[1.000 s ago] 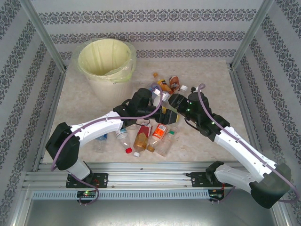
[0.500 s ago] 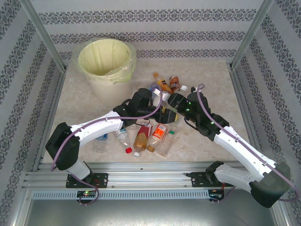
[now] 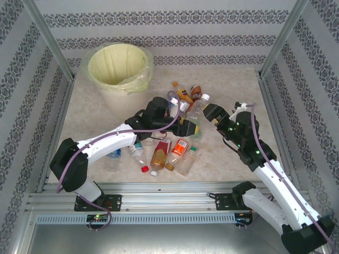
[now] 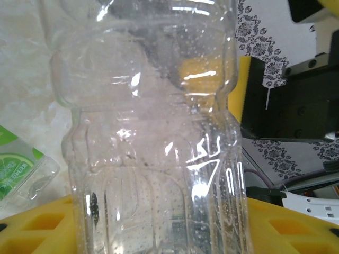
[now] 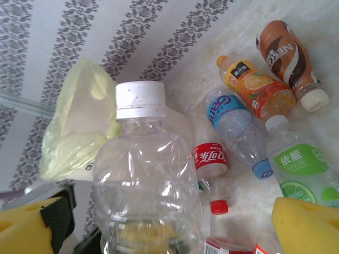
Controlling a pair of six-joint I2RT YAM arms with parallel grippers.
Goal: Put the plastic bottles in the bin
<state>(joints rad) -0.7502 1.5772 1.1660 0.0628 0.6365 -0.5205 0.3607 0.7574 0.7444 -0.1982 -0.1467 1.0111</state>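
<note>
Progress: we judge the job barely begun. The bin [image 3: 113,94], at the upper left of the overhead view, shows bare yellow-green lining as far down as we can see, and the bottles lie out on the table [image 3: 233,84].
Bottle in hand: the left gripper is clamped on the lower body of a white-capped bottle [image 5: 145,180]. It is held up right of centre in the overhead view, well apart from the bin.
Left gripper [image 4: 161,226]: its yellow fingers [image 4: 286,227] stand on either side of a ribbed bottle [image 4: 153,132] at the centre of the left wrist view. They pinch it.
Left to do: by our reading, every bottle has yet to reach the bin, the raised one first.
Bins: one.
Grippers: two.
Far cluster: five bottles lying on the right of the right wrist view. They are a brown bottle [image 5: 283,53], an orange bottle [image 5: 254,87], a blue-labelled bottle [image 5: 233,121], a green-labelled bottle [image 5: 299,164] and a red-labelled bottle [image 5: 210,159].
Near row [image 3: 160,154]: five bottles side by side at lower centre of the overhead view, just beyond the arm bases.
Total: ten lying, plus one at the grippers. The ribbed bottle is the white-capped one, and the arms cover part of the pile.
</note>
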